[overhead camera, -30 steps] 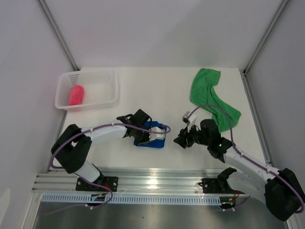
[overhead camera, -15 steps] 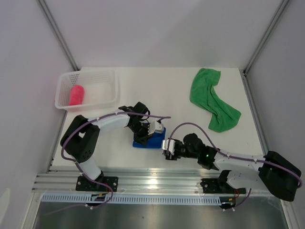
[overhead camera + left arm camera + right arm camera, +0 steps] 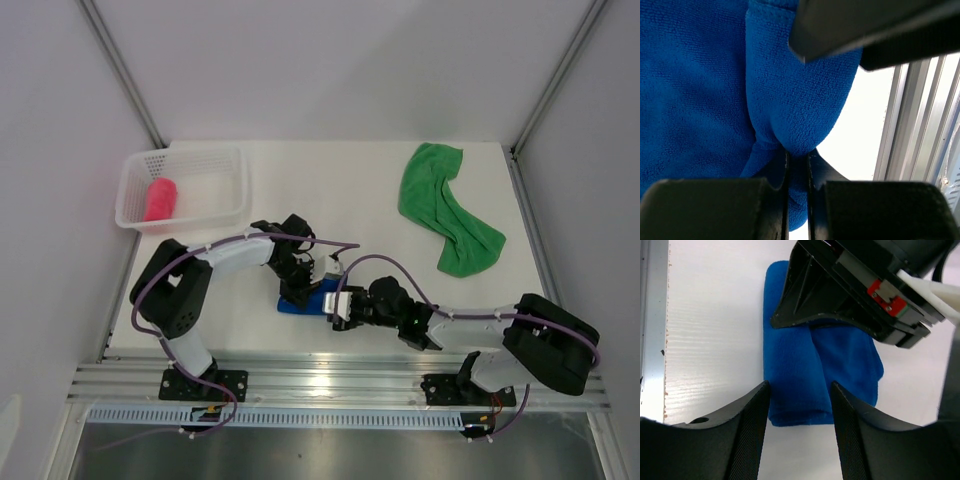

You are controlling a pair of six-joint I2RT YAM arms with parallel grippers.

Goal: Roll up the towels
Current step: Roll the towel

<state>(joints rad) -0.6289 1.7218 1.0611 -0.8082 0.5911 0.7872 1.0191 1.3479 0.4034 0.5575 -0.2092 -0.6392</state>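
Bimanual towel rolling, with the blue towel as the reference object. The blue towel (image 3: 303,303) lies on the white table (image 3: 330,190) as a compact, partly folded bundle, one thick fold running along its length in the right wrist view (image 3: 795,375). The left gripper (image 3: 304,278) sits directly over the towel, its jaws almost fully closed on a pinch of blue fabric; in the left wrist view the cloth (image 3: 700,90) bulges out above the narrow slit between the fingers (image 3: 797,175). This pinch probably anchors the bundle so that it cannot unfold or slide while the other arm works. The right gripper (image 3: 340,303) meets the towel from the right, touching or just beside it in the top view. Its jaws stand wide, and nothing is held between them (image 3: 799,390). The spread suggests preparation to take the whole thickness of the bundle.

Far to the left of the blue towel and beyond it, the pink towel (image 3: 160,199) rests already rolled inside the white mesh basket (image 3: 225,160). Far to the right and beyond, the green towel (image 3: 440,205) lies loose and crumpled, not yet rolled. By this reading, one towel is finished, one is in hand and one is untouched.
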